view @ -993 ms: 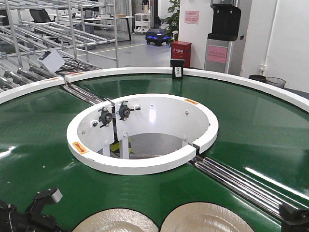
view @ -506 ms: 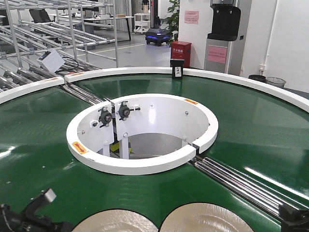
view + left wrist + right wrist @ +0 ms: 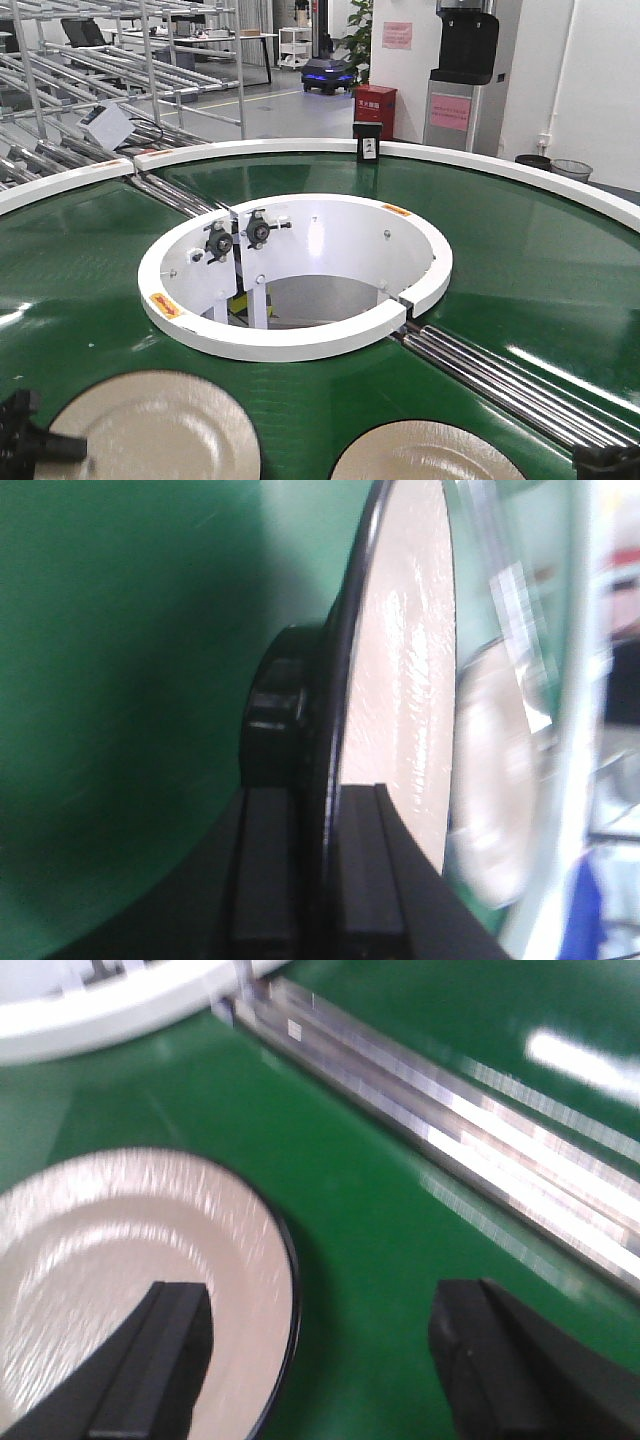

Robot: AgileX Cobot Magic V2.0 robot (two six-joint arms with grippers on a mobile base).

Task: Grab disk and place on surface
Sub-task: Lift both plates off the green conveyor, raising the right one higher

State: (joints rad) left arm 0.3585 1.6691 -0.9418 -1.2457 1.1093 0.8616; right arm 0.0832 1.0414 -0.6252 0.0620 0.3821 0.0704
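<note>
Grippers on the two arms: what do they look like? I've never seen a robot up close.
Both are plain black. The left gripper has two flat, blocky fingers with straight, squared edges. The right gripper has two thick fingers with slanted, wedge-like faces. No cables, labels or markings show on either, and hardly any of the arms is in view.

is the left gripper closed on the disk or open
Shut on it: the left wrist view shows the left gripper with a finger against each face of the disk.
</note>
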